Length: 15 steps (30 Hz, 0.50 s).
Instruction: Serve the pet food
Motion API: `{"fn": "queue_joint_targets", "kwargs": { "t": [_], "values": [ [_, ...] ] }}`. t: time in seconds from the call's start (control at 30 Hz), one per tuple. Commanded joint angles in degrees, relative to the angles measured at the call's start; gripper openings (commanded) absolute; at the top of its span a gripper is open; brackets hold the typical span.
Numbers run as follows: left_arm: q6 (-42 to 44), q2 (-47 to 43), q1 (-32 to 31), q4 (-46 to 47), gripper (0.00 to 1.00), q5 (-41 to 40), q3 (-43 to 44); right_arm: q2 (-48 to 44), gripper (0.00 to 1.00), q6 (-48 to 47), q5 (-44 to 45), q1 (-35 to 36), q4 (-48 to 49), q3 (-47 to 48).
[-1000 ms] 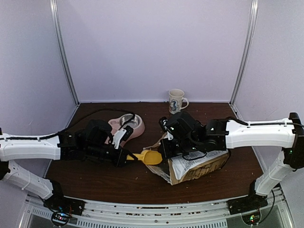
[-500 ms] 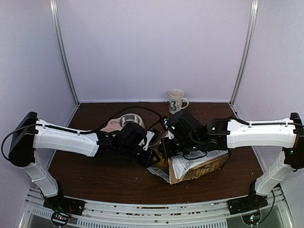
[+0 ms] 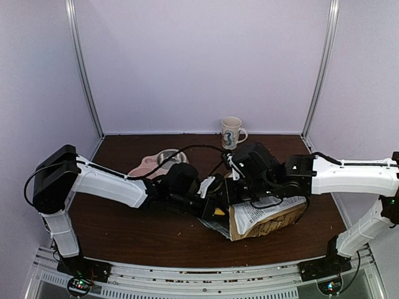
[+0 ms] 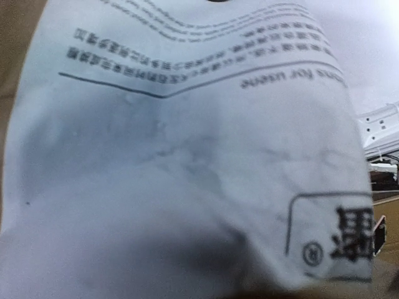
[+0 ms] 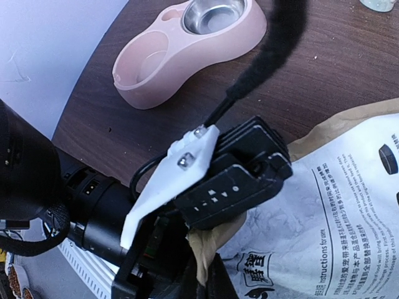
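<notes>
The pet food is hidden inside the tan-and-white printed bag, which lies at centre right. My left gripper reaches into the bag's mouth, shut on the yellow scoop; only a small yellow bit of it shows. The left wrist view is filled by the bag's white printed panel, and no fingers show there. My right gripper is shut on the bag's tan edge and holds it up. In the right wrist view the right gripper pinches that edge just below the left wrist.
A pink double pet bowl with a steel insert stands behind the left arm. A printed mug stands at the back wall. Small brown bits lie along the front rail.
My left arm has swung right, carrying the yellow scoop from the open table into the bag's mouth. My right gripper has lifted the bag's edge slightly and shifted right.
</notes>
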Motion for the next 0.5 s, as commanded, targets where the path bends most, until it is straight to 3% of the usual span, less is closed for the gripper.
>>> {"fn": "queue_joint_targets", "kwargs": {
  "t": [0.0, 0.13, 0.47],
  "values": [
    [-8.3, -2.2, 0.1, 20.5, 0.01, 11.3, -4.9, -5.4, 0.0, 1.4, -1.9, -0.4, 9.2, 0.3],
    [-14.1, -4.8, 1.7, 27.0, 0.01, 11.4, -10.0, -7.6, 0.0, 2.1, -1.8, -1.2, 8.9, -0.9],
    [-20.8, -15.4, 4.8, 23.9, 0.01, 6.0, -18.2, -11.9, 0.0, 3.5, -1.0, -2.9, 8.2, -2.8]
  ]
}}
